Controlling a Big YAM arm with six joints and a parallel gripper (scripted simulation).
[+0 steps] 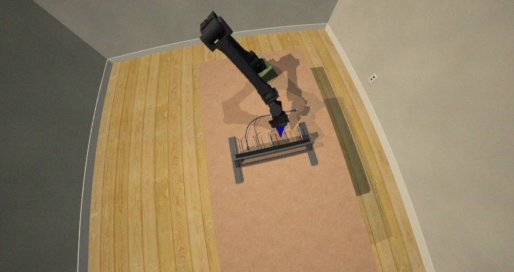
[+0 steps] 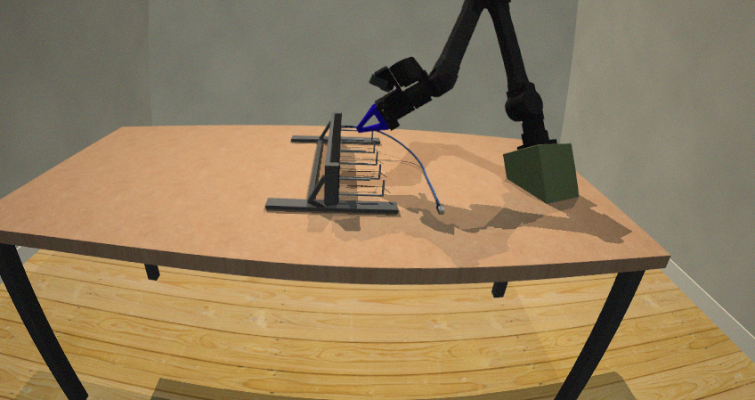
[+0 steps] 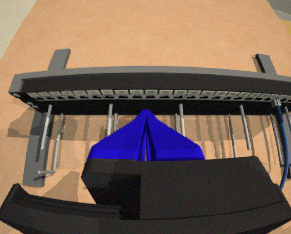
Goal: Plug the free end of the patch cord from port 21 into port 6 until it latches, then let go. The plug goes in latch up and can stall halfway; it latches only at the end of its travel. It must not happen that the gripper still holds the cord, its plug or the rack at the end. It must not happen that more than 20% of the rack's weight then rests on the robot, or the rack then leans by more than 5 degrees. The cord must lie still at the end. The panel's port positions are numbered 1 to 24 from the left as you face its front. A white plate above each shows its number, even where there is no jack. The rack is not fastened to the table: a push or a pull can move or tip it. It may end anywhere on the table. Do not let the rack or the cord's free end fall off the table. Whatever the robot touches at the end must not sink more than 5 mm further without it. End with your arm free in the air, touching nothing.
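From the top view I have a tan tabletop (image 1: 288, 211) (image 2: 212, 183) (image 3: 150, 29) running away over a floor of pale yellow planks (image 1: 144, 161) (image 2: 318, 332), with grey walls (image 1: 216, 2) (image 2: 344, 41) meeting in corners above a light skirting board (image 1: 151, 49). A white socket (image 1: 373, 77) sits in the wall on the picture's right. The rack (image 1: 236, 176) (image 2: 330, 183) (image 3: 33, 166) stands on the tabletop, and my gripper (image 1: 280, 134) (image 2: 359, 129) (image 3: 145, 115) is on its cord side. The blue patch cord (image 1: 246, 130) (image 2: 422, 166) (image 3: 285, 146) bows out from the panel and passes beneath the arm.

In the exterior view the table shows a brown edge and dark legs (image 2: 604, 332); the arm rises from a green block (image 2: 558, 174), its shadow thrown broadly over the surface. The rack stands upright on two feet. The cord's free plug (image 2: 440, 208) (image 1: 296, 109) is well apart from the panel, on the side towards the block.

Through the wrist view I see the blue fingers closed tip to tip with nothing between them, in front of the jack row. The plugged end (image 3: 276, 103) sits in the panel towards the picture's right, and shadows of the rods stripe the tabletop.
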